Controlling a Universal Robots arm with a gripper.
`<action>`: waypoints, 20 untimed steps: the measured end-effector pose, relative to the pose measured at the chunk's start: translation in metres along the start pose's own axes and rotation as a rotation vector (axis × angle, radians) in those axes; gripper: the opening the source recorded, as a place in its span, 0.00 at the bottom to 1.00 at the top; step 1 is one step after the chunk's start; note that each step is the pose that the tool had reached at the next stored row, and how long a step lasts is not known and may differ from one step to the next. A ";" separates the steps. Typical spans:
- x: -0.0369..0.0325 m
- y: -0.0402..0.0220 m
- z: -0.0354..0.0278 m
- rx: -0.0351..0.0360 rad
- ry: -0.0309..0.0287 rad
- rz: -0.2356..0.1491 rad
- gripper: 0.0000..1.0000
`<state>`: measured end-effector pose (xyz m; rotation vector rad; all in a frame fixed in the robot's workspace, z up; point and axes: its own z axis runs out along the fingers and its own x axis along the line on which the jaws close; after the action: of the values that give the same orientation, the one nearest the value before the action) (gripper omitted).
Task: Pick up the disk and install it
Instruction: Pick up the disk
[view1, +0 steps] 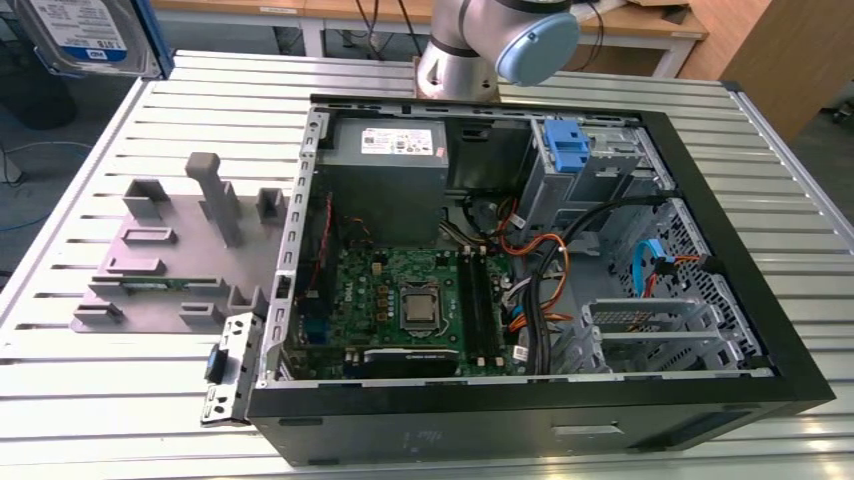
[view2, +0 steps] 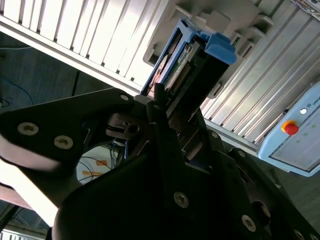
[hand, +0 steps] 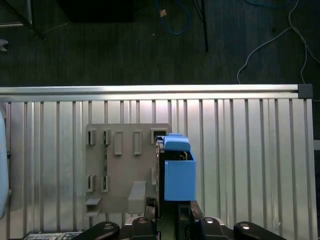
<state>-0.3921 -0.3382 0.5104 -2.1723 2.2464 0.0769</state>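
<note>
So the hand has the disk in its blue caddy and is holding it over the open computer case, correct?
Not quite. The hand does grip the disk in its blue caddy, but the first wrist view shows it over the grey fixture on the slatted table, not over the computer case.

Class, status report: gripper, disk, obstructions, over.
Gripper shut on silver-grey disk in blue plastic caddy. Disk aloft over grey slotted fixture, not yet in black computer case.

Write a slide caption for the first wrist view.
Gripper holds the disk over a grey slotted fixture on the table.
</note>
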 end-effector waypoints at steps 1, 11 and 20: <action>0.0000 0.0000 0.0000 0.0001 -0.0001 0.000 0.35; -0.0001 -0.0032 -0.0004 0.0001 0.0000 0.000 0.35; -0.0005 -0.0150 -0.0007 0.0001 0.0000 0.000 0.35</action>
<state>-0.3771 -0.3382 0.5107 -2.1721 2.2464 0.0768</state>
